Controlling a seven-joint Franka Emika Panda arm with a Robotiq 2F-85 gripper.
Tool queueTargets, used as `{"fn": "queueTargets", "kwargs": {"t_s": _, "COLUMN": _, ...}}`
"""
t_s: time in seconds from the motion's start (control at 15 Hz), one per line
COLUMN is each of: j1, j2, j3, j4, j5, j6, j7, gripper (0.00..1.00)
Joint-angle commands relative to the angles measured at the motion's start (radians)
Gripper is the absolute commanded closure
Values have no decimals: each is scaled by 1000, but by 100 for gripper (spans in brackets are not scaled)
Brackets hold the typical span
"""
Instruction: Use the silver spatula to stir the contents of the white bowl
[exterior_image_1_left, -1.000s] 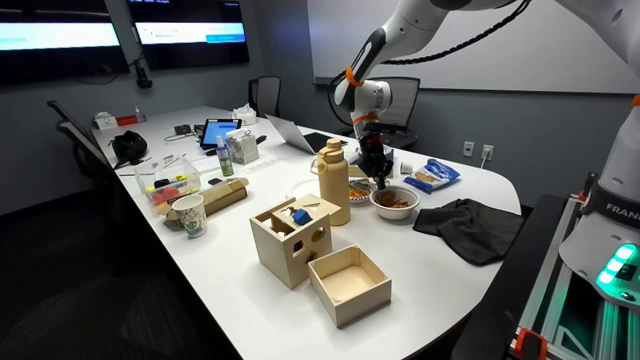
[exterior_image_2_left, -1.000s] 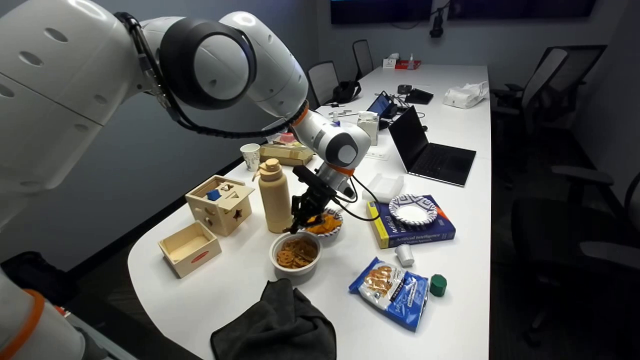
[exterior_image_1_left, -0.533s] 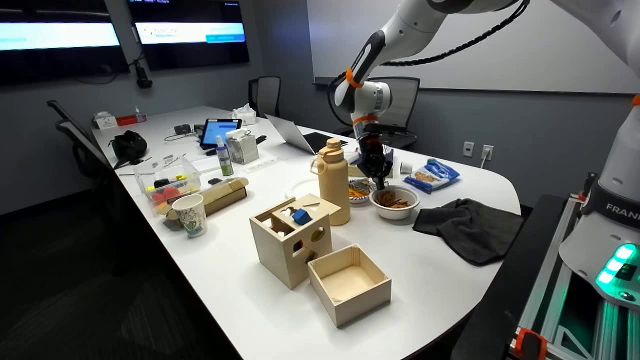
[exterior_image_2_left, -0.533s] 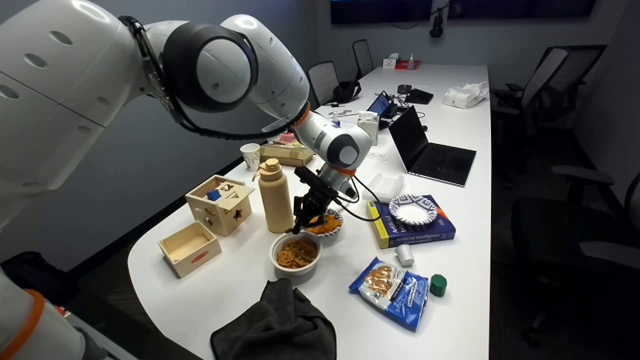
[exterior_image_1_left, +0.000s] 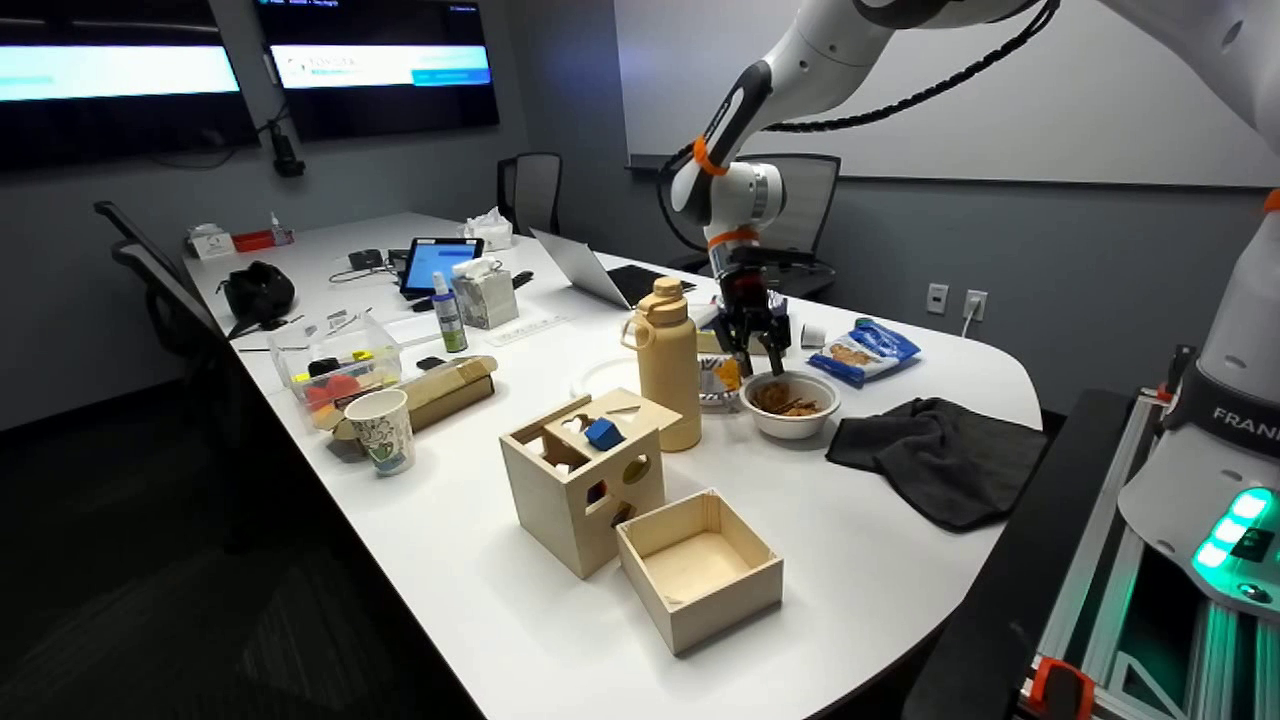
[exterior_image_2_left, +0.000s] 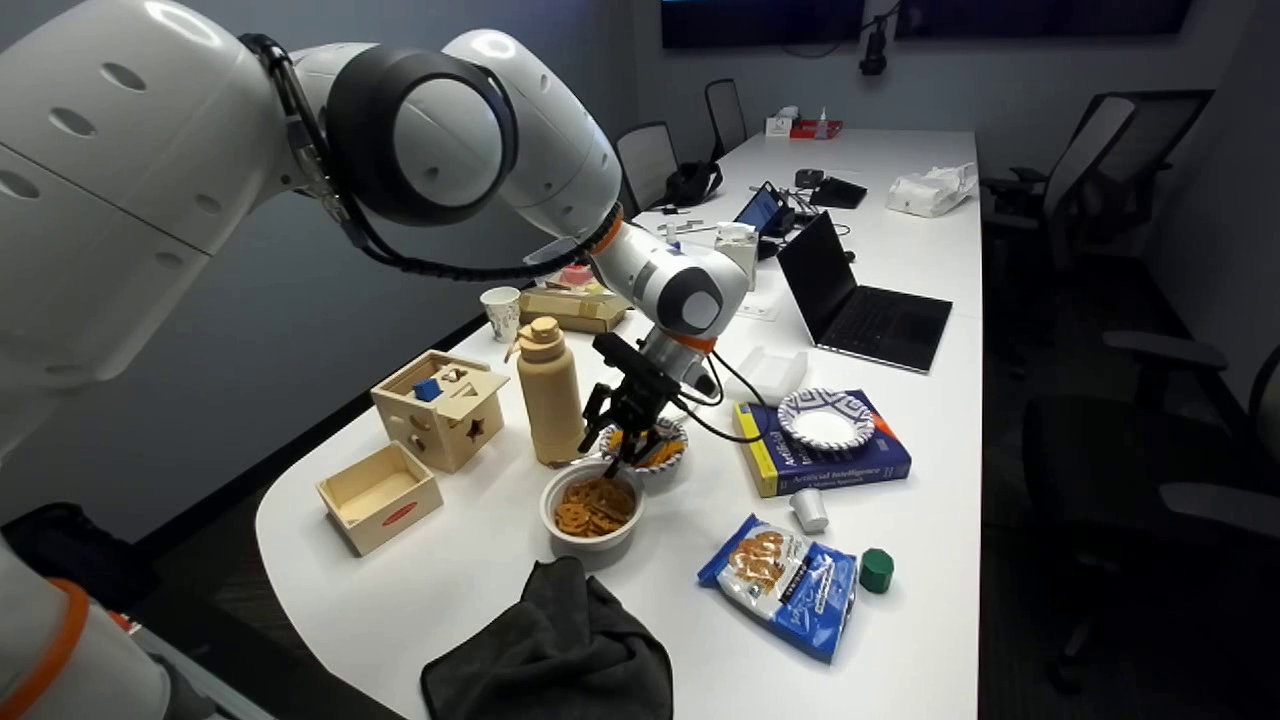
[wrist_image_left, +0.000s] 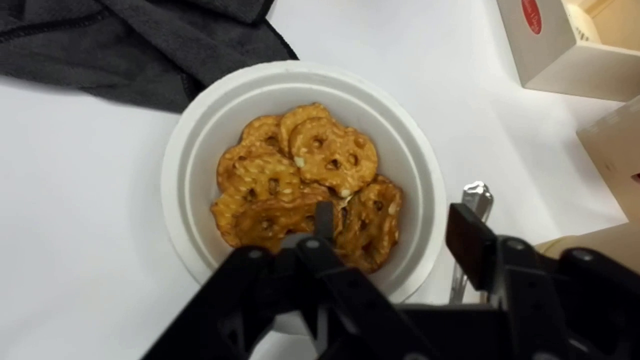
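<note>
Golden-brown pretzel crisps (wrist_image_left: 300, 185) lie heaped, overlapping, in the round white bowl (wrist_image_left: 174, 180), which rests on the bench (wrist_image_left: 80, 210) at the middle of your wrist view. Your claw (wrist_image_left: 392, 230) shows from the 6 o'clock edge with its fingers (wrist_image_left: 472, 245) spread well apart: one tip is in front of the crisps, the second just past the rim between 3 and 4 o'clock. You cannot tell whether the first tip touches them. Also outside the rim, at 3 o'clock, you have a silver utensil handle (wrist_image_left: 477, 197), partly hidden behind the second finger; what kind of tool it belongs to, and whether that finger touches it, you cannot tell.

Take the white bowl as the centre of your dial in an exterior view. Your claw is at 12 o'clock, near the far rim, pointing downward. Between 1 and 2 sits a patterned bowl (exterior_image_2_left: 678, 433) of orange chips (exterior_image_2_left: 664, 455), partly hidden by the claw. At 11 stands an upright tan bottle (exterior_image_2_left: 552, 400), at 10 a wooden shape box (exterior_image_2_left: 455, 440), and at 9 a low wooden tray (exterior_image_2_left: 418, 500). A crumpled dark cloth (exterior_image_2_left: 560, 640) lies just beside the bowl at 6. A blue snack bag (exterior_image_2_left: 790, 590) lies farther off, nearly at 4.
</note>
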Motion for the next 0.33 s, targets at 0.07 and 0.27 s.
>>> {"fn": "queueTargets", "kwargs": {"t_s": 0.07, "j1": -7, "j2": 0, "j3": -3, "j4": 12, "j5": 3, "j6": -11, "j7": 10, "gripper": 0}}
{"fn": "queueTargets", "kwargs": {"t_s": 0.27, "j1": -10, "j2": 0, "j3": -2, "j4": 14, "j5": 4, "j6": -14, "j7": 11, "gripper": 0}}
